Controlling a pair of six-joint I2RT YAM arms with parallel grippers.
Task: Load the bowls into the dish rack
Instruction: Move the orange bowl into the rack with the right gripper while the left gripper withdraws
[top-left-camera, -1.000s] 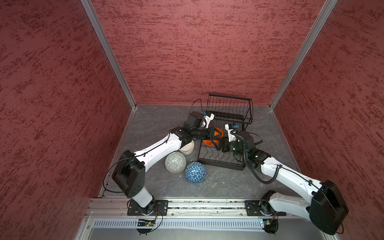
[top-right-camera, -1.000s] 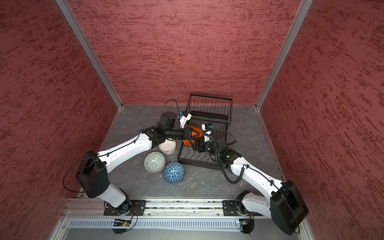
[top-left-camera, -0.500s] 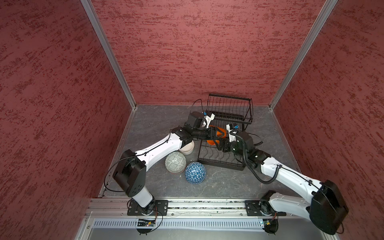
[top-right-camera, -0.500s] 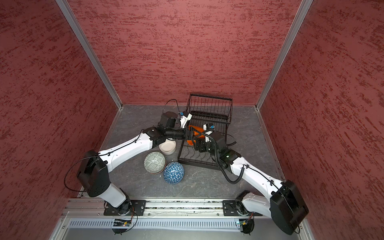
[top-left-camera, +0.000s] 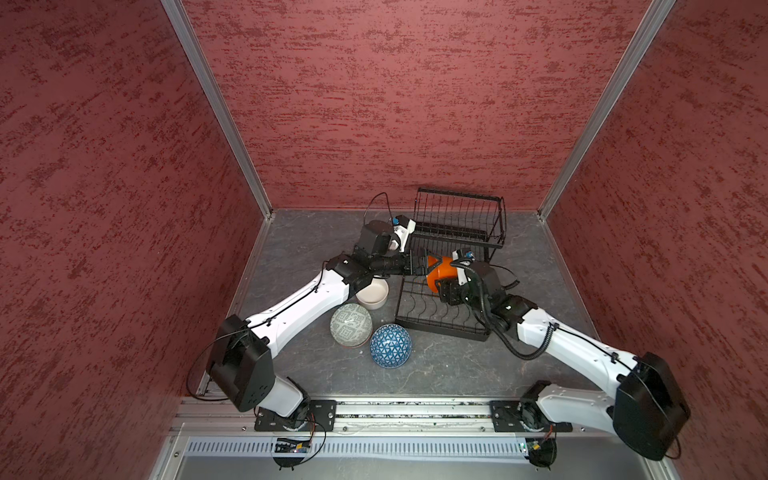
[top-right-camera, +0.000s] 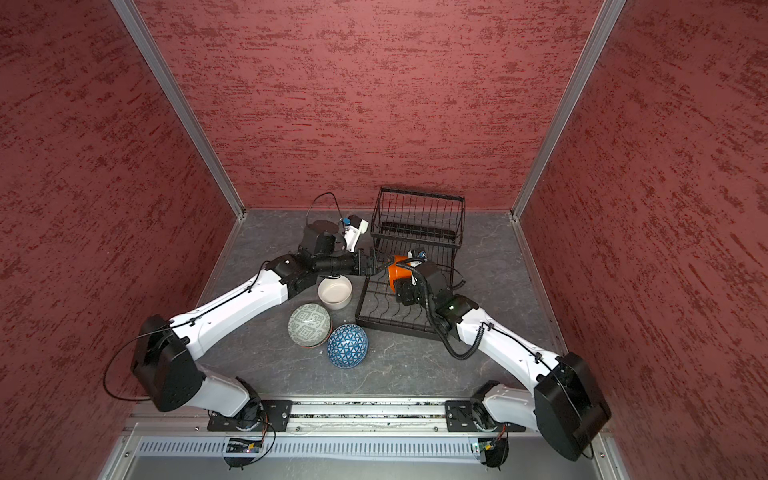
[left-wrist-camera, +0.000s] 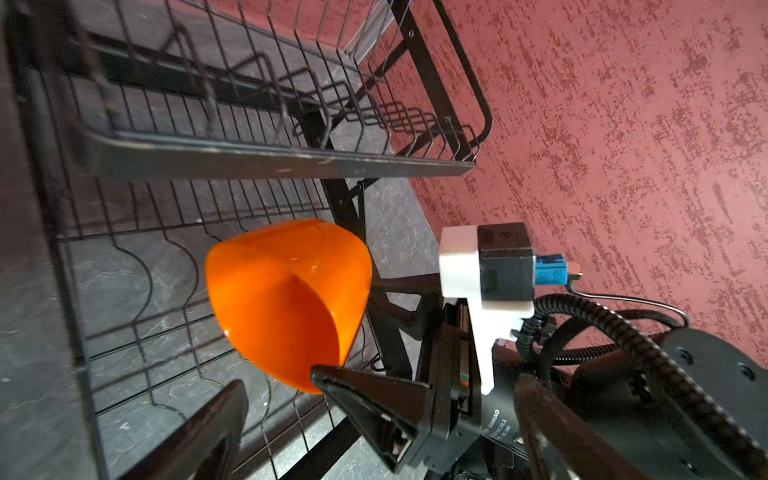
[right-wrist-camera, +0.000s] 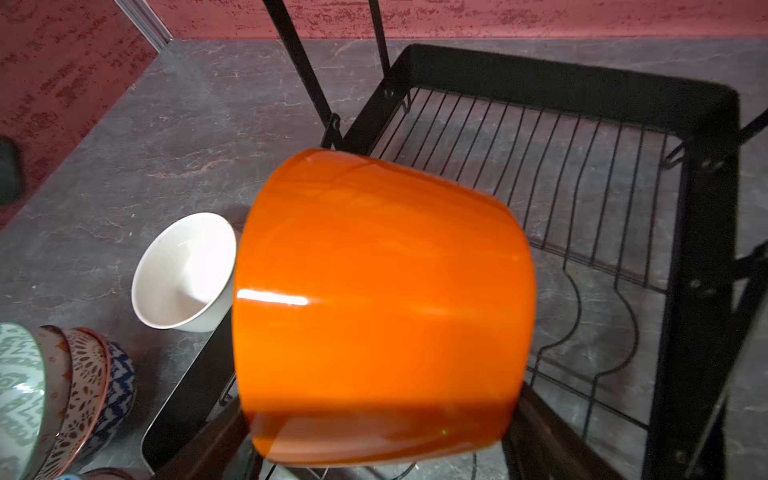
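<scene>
Nothing racked yet; right claw clamped on the orange bowl, tipped over the dish rack's lower tier; left claw apart beside it; white bowl, patterned stack and blue bowl wait on the table.

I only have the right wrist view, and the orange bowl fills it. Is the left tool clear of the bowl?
Observer: Yes. The left tool stands open, its fingers apart from the bowl.
Operator: Where does my tool grip it?
Observer: The right tool grips it at the rim.
Operator: Anything in the rack's upper tier yet?
Observer: No bowls show in the rack's upper tier.
</scene>
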